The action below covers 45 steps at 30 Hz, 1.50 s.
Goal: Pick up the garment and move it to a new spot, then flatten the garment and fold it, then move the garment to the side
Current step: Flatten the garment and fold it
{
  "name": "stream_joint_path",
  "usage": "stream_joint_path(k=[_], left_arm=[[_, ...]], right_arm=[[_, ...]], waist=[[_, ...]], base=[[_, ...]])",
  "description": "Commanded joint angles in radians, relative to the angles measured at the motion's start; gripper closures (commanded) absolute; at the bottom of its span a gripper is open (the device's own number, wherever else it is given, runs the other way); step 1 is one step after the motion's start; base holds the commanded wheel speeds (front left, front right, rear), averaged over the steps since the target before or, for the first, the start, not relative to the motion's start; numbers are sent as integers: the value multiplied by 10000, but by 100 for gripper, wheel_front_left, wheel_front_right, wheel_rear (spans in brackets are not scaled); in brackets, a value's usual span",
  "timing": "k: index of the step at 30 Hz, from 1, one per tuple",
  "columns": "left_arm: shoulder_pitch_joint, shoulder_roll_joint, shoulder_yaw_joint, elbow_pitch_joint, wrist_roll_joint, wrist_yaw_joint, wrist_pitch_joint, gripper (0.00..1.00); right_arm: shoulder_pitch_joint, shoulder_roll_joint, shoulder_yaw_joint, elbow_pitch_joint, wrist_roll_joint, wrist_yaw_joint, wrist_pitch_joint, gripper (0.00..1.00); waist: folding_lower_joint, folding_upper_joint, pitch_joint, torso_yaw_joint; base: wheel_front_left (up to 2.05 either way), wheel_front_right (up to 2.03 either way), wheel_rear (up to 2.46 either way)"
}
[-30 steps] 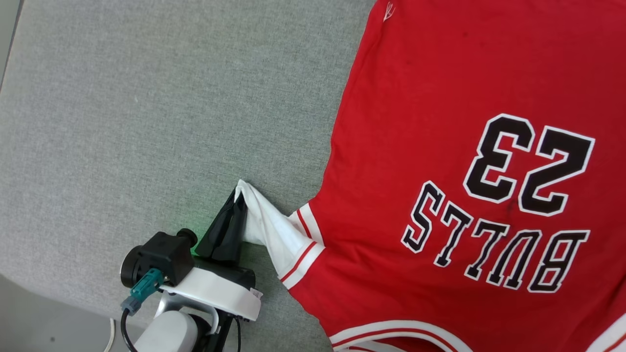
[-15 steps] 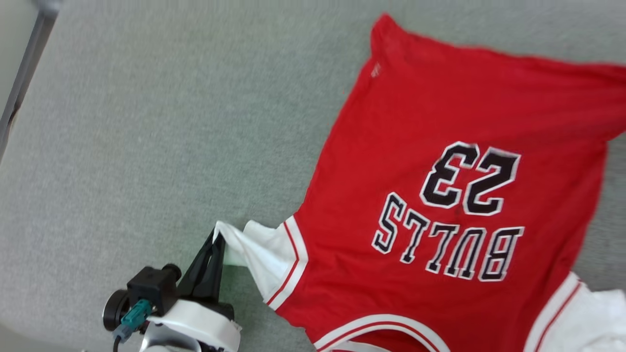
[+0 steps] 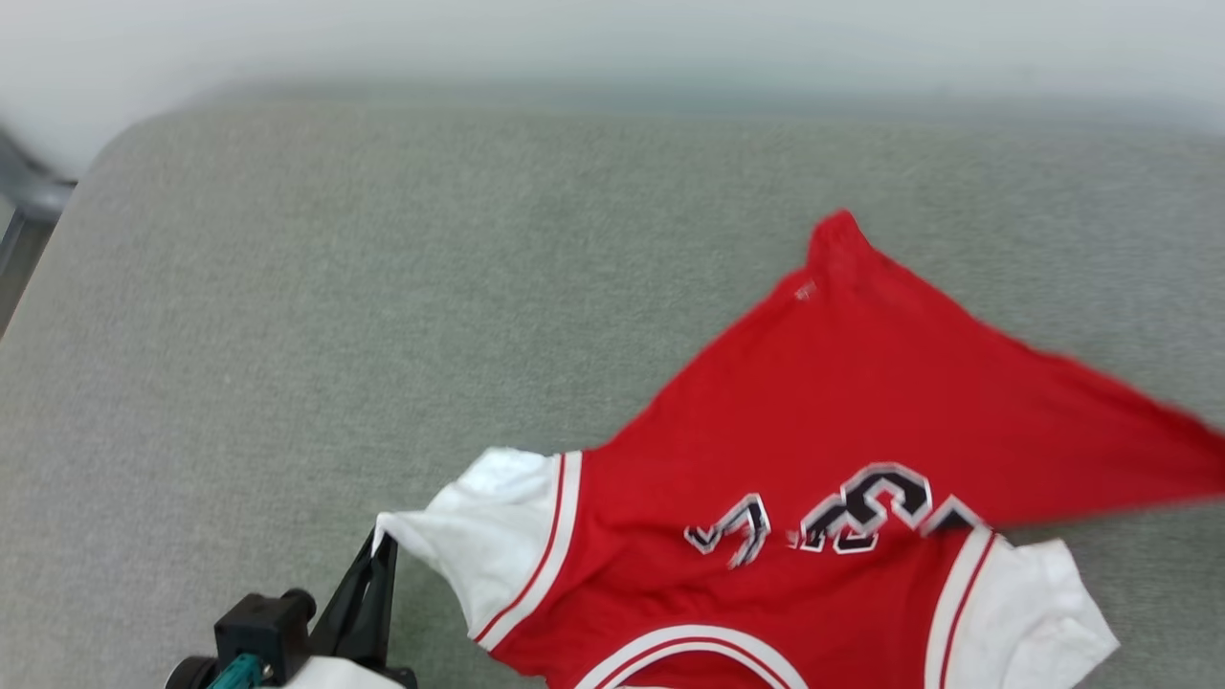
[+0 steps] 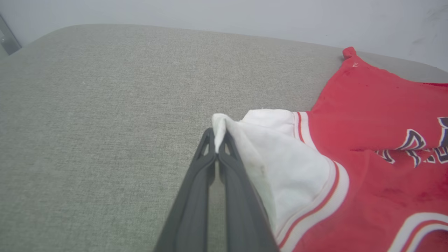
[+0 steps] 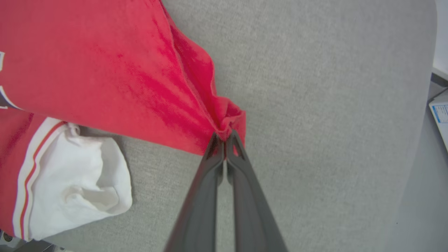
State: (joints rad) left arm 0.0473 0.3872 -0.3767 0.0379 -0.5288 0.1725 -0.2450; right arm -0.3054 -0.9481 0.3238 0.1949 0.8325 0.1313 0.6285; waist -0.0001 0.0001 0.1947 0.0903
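The garment (image 3: 842, 411), a red jersey shirt with white sleeves and black lettering, lies on the grey cushioned surface (image 3: 335, 316), its lower body folded toward me over part of the lettering. My left gripper (image 3: 378, 555) is shut on the tip of the white left sleeve (image 4: 276, 154), seen pinched in the left wrist view (image 4: 218, 138). In the right wrist view, my right gripper (image 5: 225, 136) is shut on a bunched red hem corner of the garment (image 5: 140, 73). The other white sleeve (image 5: 87, 189) lies loose on the surface.
The surface's rounded far edge (image 3: 612, 96) meets a pale wall. A metal frame (image 3: 24, 201) stands off the left corner. At the right wrist view's right side the surface edge (image 5: 420, 140) drops to a floor with a white box (image 5: 441, 115).
The head camera has tilted up, so the far edge now shows. The red hem has been pulled toward the collar, folding over the lettering. The right gripper closed on the hem corner.
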Motion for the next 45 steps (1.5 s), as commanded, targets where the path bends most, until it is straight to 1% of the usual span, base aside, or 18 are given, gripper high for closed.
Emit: stream_joint_path(k=[1, 5, 10, 11, 15, 19, 20, 21, 26, 29, 32, 35, 38, 40, 45], left_arm=[[173, 60, 53, -22, -20, 81, 32, 100], [449, 149, 125, -101, -105, 203, 26, 100], [534, 223, 104, -142, -108, 216, 78, 100], [534, 223, 104, -142, -108, 216, 78, 100], [534, 274, 83, -143, -122, 217, 118, 100], [519, 321, 81, -144, -131, 234, 158, 100], [519, 325, 89, -147, -137, 248, 152, 100], [528, 334, 90, -149, -142, 263, 153, 100], [597, 372, 57, -234, -117, 311, 171, 100], [530, 393, 11, -346, -56, 316, 196, 100], [345, 408, -37, -469, -5, 328, 233, 100], [169, 388, -118, -583, 88, 323, 265, 100], [-58, 349, -210, -671, 184, 278, 271, 100], [-251, 319, -275, -724, 250, 238, 284, 100], [-749, 206, -466, -796, 395, 174, 269, 100]], right_arm=[[681, 109, -209, -53, 131, -11, -136, 100], [2387, 550, -863, -112, 153, -11, -448, 100], [4086, 1528, -1162, 174, -40, -11, -712, 100], [4086, 1528, -1162, 174, -40, -11, -712, 100], [4877, 2279, -1226, 442, -197, -8, -843, 100], [4948, 2630, -1524, 640, -452, -9, -1145, 100], [4849, 2649, -1653, 577, -505, -11, -1258, 55], [4721, 2642, -1829, 486, -535, -16, -1391, 0], [4155, 2457, -2798, -437, -670, -9, -1895, 0], [3770, 2268, -3357, -1245, -879, -9, -2064, 0], [3245, 2099, -3670, -2101, -1098, -9, -1881, 0], [2610, 2015, -3696, -2883, -1297, -9, -1419, 0], [1777, 1982, -3378, -3426, -1610, -9, -808, 0], [1108, 1874, -2976, -3507, -1742, -9, -334, 0], [-697, 1691, -1589, -2999, -1974, -9, 760, 0]], waist=[[1, -1, -302, -266], [1, -1, -496, -448], [1, -1, -576, -494], [1, -1, -576, -494], [1, -1, -557, -518], [1, -1, -562, -560], [1, -1, -576, -574], [1, -1, -594, -586], [1, -1, -684, -582], [1, -1, -633, -503], [1, -1, -461, -387], [1, -1, -234, -248], [1, -1, 51, -60], [1, -1, 268, 87], [1, -1, 789, 433]], base=[[0, 0, 0], [0, 0, 0], [0, 0, 0], [0, 0, 0], [0, 0, 0], [0, 0, 0], [0, 0, 0], [0, 0, 0], [0, 0, 0], [0, 0, 0], [0, 0, 0], [0, 0, 0], [0, 0, 0], [0, 0, 0], [0, 0, 0]])
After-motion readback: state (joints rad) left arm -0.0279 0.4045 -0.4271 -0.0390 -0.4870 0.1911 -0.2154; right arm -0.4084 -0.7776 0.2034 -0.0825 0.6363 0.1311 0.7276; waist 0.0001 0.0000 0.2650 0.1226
